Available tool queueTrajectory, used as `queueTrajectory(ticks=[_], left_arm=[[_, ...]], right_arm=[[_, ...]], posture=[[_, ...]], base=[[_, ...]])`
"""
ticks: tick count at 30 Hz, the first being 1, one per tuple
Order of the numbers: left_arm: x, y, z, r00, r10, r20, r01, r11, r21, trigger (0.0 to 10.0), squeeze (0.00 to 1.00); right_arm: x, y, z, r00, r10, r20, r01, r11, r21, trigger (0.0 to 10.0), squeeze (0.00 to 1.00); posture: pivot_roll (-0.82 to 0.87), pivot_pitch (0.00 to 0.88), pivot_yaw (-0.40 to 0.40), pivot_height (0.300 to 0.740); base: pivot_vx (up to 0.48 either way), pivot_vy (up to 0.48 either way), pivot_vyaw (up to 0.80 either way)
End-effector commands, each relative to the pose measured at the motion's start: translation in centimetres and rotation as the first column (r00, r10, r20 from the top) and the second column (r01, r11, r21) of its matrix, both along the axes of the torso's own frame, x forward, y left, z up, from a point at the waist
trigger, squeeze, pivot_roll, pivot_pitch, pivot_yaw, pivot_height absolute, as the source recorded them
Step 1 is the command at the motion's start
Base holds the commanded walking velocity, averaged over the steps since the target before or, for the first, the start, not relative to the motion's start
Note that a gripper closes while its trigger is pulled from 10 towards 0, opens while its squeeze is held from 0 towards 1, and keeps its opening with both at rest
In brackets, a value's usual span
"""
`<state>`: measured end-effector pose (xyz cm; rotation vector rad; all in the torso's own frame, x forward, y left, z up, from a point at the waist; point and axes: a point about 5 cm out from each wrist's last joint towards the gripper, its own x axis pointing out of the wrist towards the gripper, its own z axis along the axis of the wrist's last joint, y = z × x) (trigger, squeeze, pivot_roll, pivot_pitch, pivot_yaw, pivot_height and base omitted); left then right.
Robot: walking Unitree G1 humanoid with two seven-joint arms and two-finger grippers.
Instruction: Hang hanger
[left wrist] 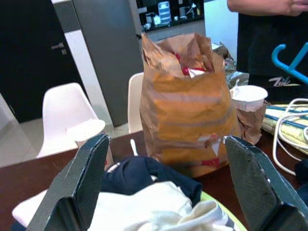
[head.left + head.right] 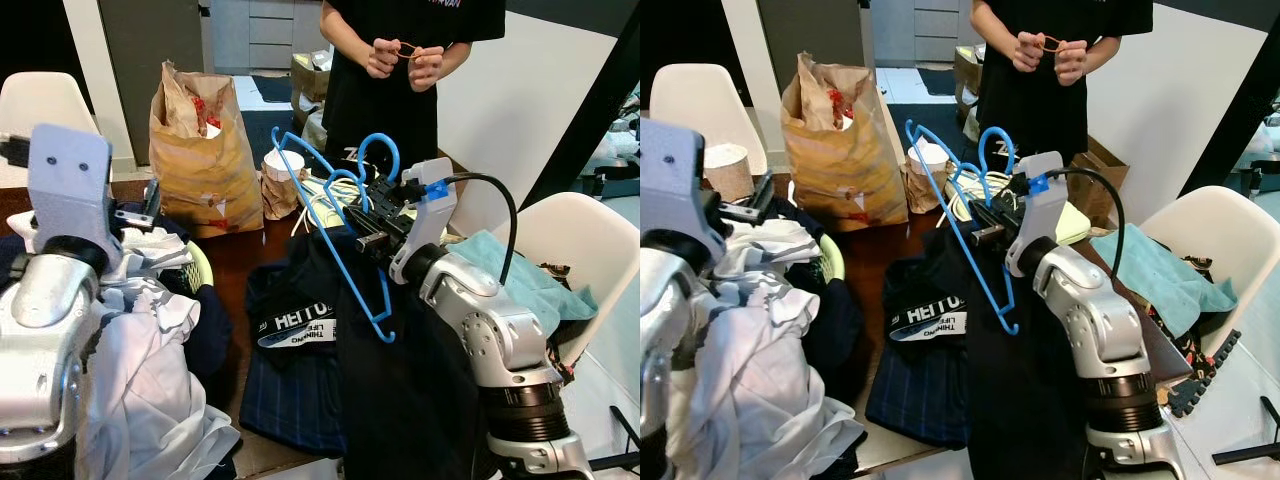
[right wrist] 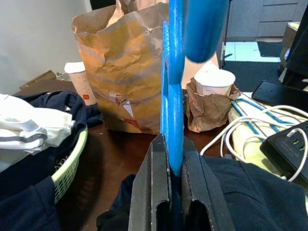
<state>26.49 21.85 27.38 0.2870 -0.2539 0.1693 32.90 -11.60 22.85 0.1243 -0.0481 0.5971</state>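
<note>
Right tool (image 3: pixel 169 192) clamped on blue hanger (image 2: pixel 340 215) at frame centre, dark garment (image 2: pixel 400 380) draped below, left tool (image 1: pixel 168 183) fingers apart over laundry basket (image 2: pixel 832 262), brown paper bag (image 2: pixel 205 150) upper left on tabletop (image 2: pixel 235 260).

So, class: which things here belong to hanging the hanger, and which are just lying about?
Job:
blue hanger
right gripper, shut on it

Lying about:
brown paper bag
paper cup
green basket
dark clothes
left gripper, open
</note>
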Motion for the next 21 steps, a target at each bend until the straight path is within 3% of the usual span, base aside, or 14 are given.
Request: queueTrajectory(ticks=[1, 3, 6, 10, 17, 21], left_arm=[[-0.1, 0.0, -0.5, 1.0, 0.026, -0.017, -0.026, 0.999, -0.026, 10.0, 0.0], [-0.2, 0.5, -0.8, 0.997, 0.071, -0.03, -0.072, 0.997, -0.041, 10.0, 0.0], [-0.6, 2.2, -1.3, 0.975, 0.214, -0.055, -0.216, 0.976, -0.038, 10.0, 0.0], [-0.9, 2.9, -1.5, 0.962, 0.267, -0.056, -0.268, 0.963, -0.004, 10.0, 0.0], [-0.9, 3.3, -1.9, 0.956, 0.285, -0.067, -0.284, 0.958, 0.025, 10.0, 0.0], [-0.5, 2.8, -3.0, 0.964, 0.237, -0.119, -0.243, 0.969, -0.043, 10.0, 0.0]], right_arm=[[-0.1, -0.2, -0.2, 1.0, -0.016, 0.007, 0.016, 1.0, 0.003, 10.0, 0.0], [-0.1, -0.3, -0.2, 1.0, -0.019, 0.008, 0.018, 1.0, 0.003, 10.0, 0.0], [0.0, -0.6, -0.2, 1.0, -0.024, 0.012, 0.024, 1.0, 0.0, 10.0, 0.0], [-0.1, -0.6, -0.4, 1.0, -0.024, 0.008, 0.024, 1.0, -0.003, 10.0, 0.0], [-0.1, -0.5, -0.6, 1.0, -0.023, 0.005, 0.023, 1.0, -0.006, 10.0, 0.0], [0.0, -0.5, -0.4, 1.0, -0.023, 0.009, 0.023, 1.0, -0.012, 10.0, 0.0]], posture=[[0.05, 0.0, -0.058, 0.74], [0.05, 0.0, -0.056, 0.74], [0.05, 0.0, -0.054, 0.74], [0.05, 0.0, -0.052, 0.74], [0.05, 0.0, -0.054, 0.74], [0.04, 0.0, -0.061, 0.74]], base=[[0.0, 0.0, 0.0], [0.0, 0.0, 0.0], [0.0, 0.0, 0.0], [0.0, 0.0, 0.0], [0.0, 0.0, 0.0], [0.0, 0.0, 0.0]])
